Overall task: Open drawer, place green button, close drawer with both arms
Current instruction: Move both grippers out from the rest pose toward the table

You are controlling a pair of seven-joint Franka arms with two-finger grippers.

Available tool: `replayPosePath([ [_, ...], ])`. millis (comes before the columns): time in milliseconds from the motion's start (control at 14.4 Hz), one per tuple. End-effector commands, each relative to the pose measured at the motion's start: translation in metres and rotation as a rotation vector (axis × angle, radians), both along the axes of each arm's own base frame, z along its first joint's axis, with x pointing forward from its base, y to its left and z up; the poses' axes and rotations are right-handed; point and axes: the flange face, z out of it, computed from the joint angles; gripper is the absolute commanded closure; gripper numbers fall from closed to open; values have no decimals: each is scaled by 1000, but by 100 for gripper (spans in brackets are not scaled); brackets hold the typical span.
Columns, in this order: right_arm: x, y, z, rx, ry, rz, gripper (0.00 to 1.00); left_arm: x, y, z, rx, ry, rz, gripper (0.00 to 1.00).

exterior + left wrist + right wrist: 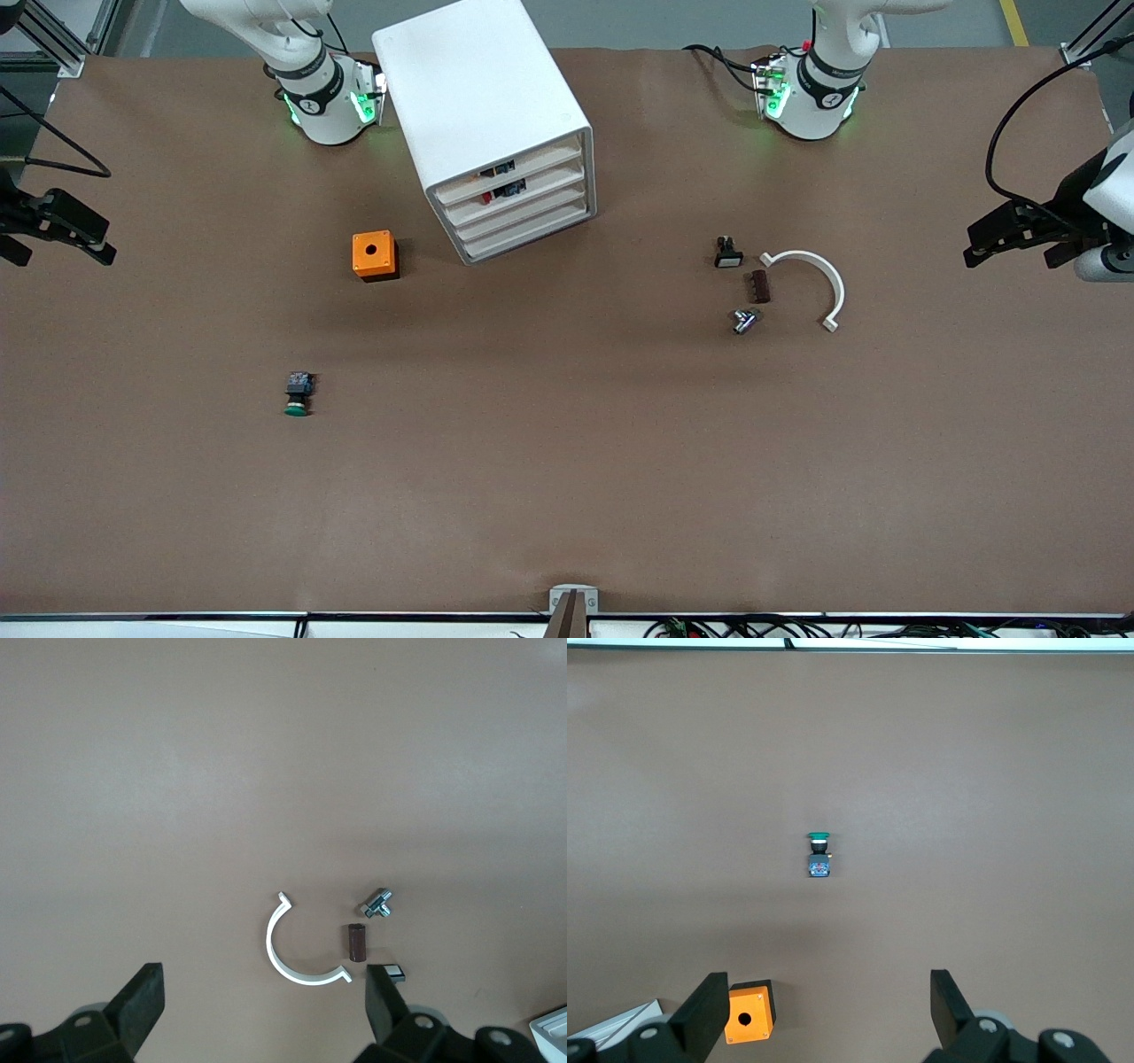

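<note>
The white cabinet [478, 89] stands near the arm bases, and its four drawers all look shut. The drawer [524, 215] is third from the top. The button [298, 395], with a green cap and dark body, lies on its side on the table toward the right arm's end, nearer the front camera than the orange box. It also shows in the right wrist view [819, 856]. My right gripper [102, 241] hangs open and empty at its end of the table [828, 985]. My left gripper [979, 244] hangs open and empty at the left arm's end [264, 983].
An orange box with a round hole [374, 255] sits beside the cabinet. Toward the left arm's end lie a black button with a white cap [727, 253], a brown block [760, 286], a metal fitting [744, 320] and a white curved clamp [813, 279].
</note>
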Motion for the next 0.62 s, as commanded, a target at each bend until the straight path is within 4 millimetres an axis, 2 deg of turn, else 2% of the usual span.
replayPosePath([
  [0, 1, 2, 3, 15, 2, -8, 0, -2, -1, 5, 8, 5, -4, 0],
  [347, 3, 3, -2, 6, 10, -5, 0, 0, -2, 0, 4, 15, -7, 0],
  [417, 5, 6, -7, 3, 13, -2, 0, 0, -3, -1, 6, 16, -10, 0],
  [556, 21, 9, -34, 2, 42, 1, 0, 2, -4, -5, 6, 22, -9, 0],
])
